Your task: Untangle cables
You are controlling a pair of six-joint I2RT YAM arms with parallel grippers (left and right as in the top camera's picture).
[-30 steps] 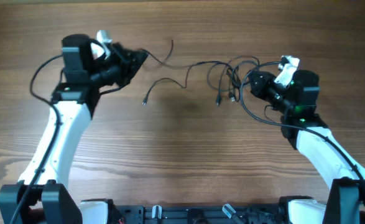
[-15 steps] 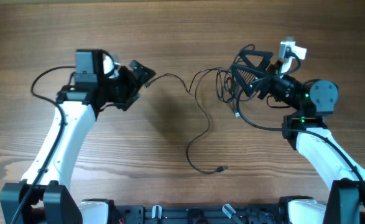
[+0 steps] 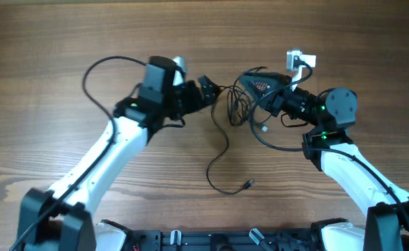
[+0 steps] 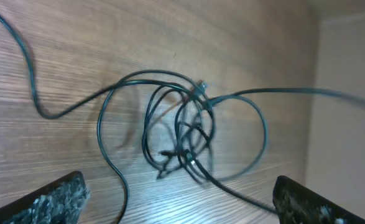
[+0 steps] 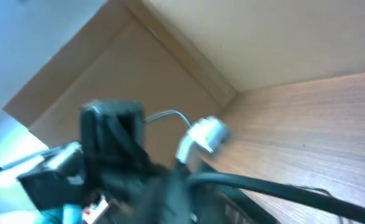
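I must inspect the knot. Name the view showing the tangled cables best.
Left wrist: the cables fill the frame, loops and crossings clear. Overhead shows them small, bunched beside the right gripper, one strand trailing to a plug. Right wrist is too blurred to tell.

Setting: robotics lab bench. Brown wood-grain laminate table top (image 3: 190,42) carries a white-and-black jointed left arm (image 3: 106,157) and matching right arm (image 3: 357,171), rising from a black base rail (image 3: 211,239) at 6 o'clock. Plain beige wall (image 5: 263,37) beyond.
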